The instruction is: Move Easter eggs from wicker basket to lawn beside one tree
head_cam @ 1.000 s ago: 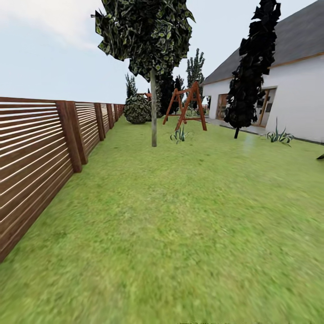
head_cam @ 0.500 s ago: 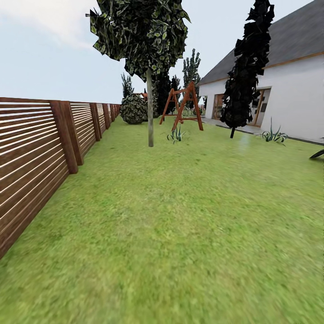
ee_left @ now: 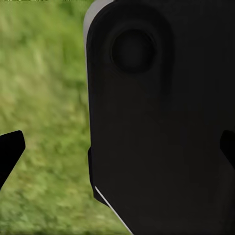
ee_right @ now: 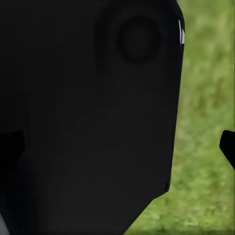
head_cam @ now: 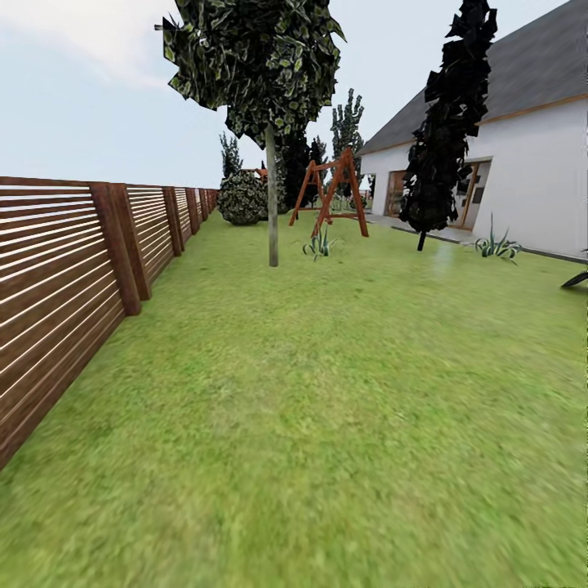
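Mottled green lawn (head_cam: 327,425) runs between a slatted wooden fence (head_cam: 73,269) and a white house (head_cam: 523,171). Left hand (ee_left: 117,152) and right hand (ee_right: 120,147): fingertips spread wide, holding nothing, above grass. Grey-trunked tree (head_cam: 272,196) stands far ahead, near a swing frame (head_cam: 331,192).

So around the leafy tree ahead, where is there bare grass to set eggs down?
Bare lawn runs from the camera to the tree trunk, bordered on the left by the fence. Open grass also lies between the trunk and the fence. It is more crowded just right of the trunk: a spiky plant, then the swing frame behind it.
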### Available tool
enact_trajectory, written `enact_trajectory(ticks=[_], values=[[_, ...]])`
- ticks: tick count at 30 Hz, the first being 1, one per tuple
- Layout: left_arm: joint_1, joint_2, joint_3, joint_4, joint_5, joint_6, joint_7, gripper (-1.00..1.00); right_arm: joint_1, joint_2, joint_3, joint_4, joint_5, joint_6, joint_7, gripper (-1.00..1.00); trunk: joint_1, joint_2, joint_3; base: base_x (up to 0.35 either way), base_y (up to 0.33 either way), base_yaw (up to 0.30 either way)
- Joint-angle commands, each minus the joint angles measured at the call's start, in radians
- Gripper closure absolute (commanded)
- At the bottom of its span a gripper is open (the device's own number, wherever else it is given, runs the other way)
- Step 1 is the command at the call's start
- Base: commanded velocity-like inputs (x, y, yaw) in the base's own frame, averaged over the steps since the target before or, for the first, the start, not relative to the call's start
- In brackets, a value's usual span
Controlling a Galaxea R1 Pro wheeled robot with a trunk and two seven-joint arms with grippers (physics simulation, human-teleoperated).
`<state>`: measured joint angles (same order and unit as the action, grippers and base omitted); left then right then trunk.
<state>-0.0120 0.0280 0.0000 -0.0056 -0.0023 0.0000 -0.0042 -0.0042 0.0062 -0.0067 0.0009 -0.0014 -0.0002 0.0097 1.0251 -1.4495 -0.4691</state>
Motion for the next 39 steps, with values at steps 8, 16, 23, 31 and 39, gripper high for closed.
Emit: enact_trajectory(ticks=[8, 16, 23, 31, 39], values=[[0.0, 0.0, 0.0, 0.0, 0.0, 0.0, 0.0, -1.0, 0.0, -0.004, -0.004, 0.0, -0.002, -0.001, 0.0, -1.0, 0.0, 0.0, -0.001, 0.0, 0.0, -0.207], [0.0, 0.0, 0.0, 0.0, 0.0, 0.0, 0.0, -1.0, 0.0, -0.005, -0.005, 0.002, -0.003, 0.0, 0.0, -1.0, 0.0, 0.0, -0.001, 0.0, 0.0, -0.285], [0.0, 0.0, 0.0, 0.0, 0.0, 0.0, 0.0, -1.0, 0.0, -0.006, -0.004, 0.003, -0.003, 0.0, 0.001, -1.0, 0.0, 0.0, -0.001, 0.0, 0.0, -0.293], [0.0, 0.0, 0.0, 0.0, -0.001, 0.0, 0.0, -1.0, 0.0, -0.007, -0.003, 0.004, -0.003, -0.001, 0.001, -1.0, 0.0, 0.0, -0.001, 0.0, 0.0, -0.294], [0.0, 0.0, 0.0, 0.0, -0.001, 0.0, 0.0, -1.0, 0.0, -0.007, -0.004, 0.003, -0.003, -0.001, 0.001, -1.0, 0.0, 0.0, -0.001, 0.0, 0.0, -0.294]])
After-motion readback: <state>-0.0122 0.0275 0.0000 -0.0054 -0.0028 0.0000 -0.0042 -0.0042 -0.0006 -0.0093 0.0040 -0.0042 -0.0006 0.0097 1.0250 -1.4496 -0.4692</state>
